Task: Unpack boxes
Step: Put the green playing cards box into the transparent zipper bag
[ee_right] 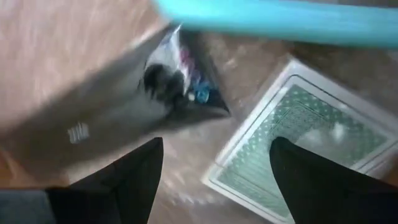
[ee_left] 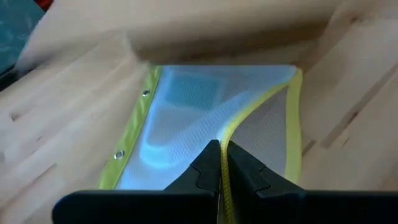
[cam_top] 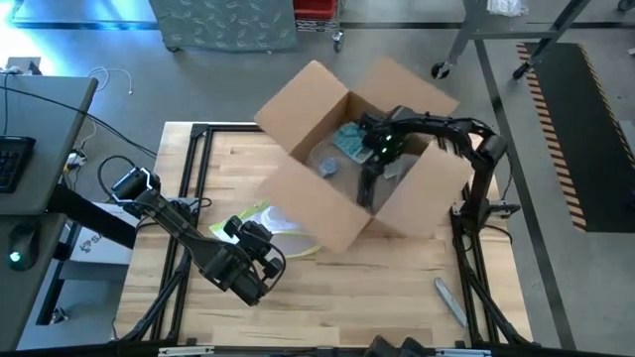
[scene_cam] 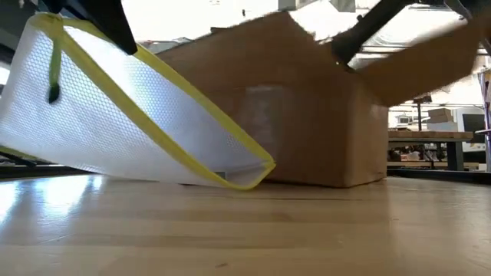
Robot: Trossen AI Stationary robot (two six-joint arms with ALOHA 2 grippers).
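Wooden tabletop carries everything, with grey floor beyond. Inside the carton (cam_top: 327, 213) at about one o'clock on the table hangs the right gripper (ee_right: 214, 177), jaws spread wide and holding nothing; straight ahead of it lies a flat green-patterned packet (ee_right: 292, 143), a small crinkly bag (ee_right: 177, 84) just beside that. This arm is clearly the farther one. Out at seven o'clock the left gripper (ee_left: 219, 163) is pinched tight on the yellow edge of a clear mesh sleeve (ee_left: 205, 118), outside the carton
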